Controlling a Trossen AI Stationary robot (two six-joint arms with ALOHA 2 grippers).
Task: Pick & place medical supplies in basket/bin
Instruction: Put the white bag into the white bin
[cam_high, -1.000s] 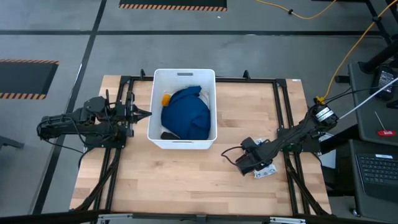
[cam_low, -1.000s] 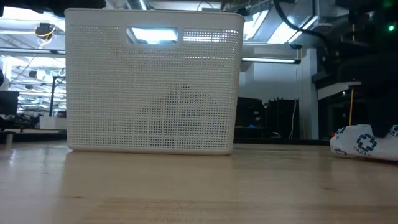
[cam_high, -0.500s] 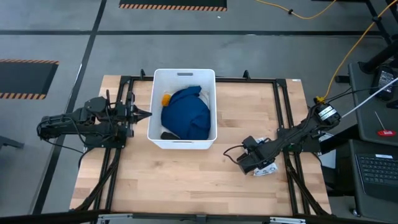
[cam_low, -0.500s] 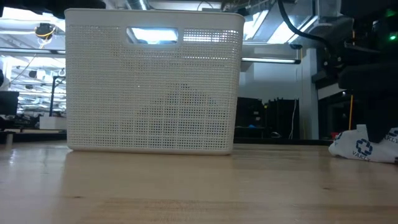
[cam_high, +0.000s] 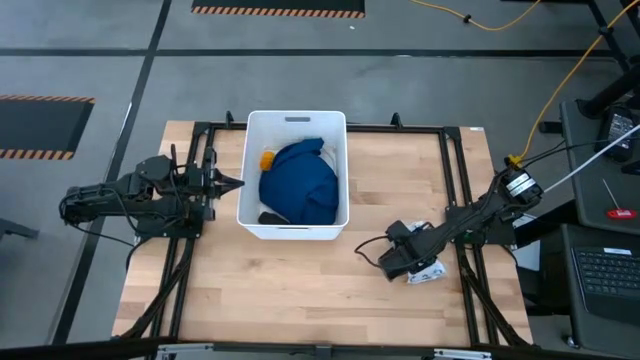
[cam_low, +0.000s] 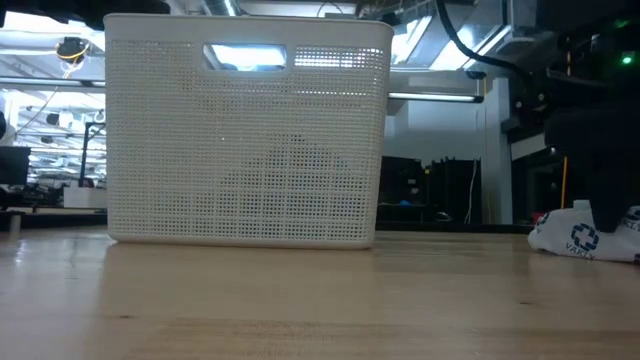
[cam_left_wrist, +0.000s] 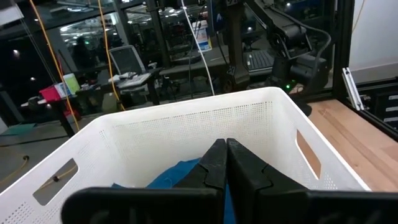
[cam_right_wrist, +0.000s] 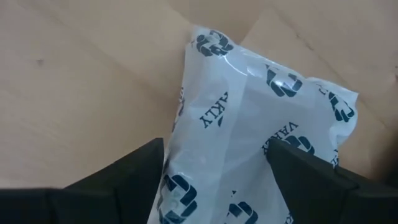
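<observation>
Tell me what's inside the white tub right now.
The white tub holds a dark blue cloth, an orange object beside it and something black. Anything beneath the cloth is hidden.

The white soft packet (cam_right_wrist: 261, 124) bears dark, partly readable lettering "AKLY" and "VAKLY".

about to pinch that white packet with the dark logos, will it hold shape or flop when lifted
Probably floppy: the white packet shows creased, glossy film, so it should sag outside the open right pincer. That shiny wrap may slip, so a grip across the middle seems safer. It looks light, lying flat on the table, unlikely to roll.
</observation>
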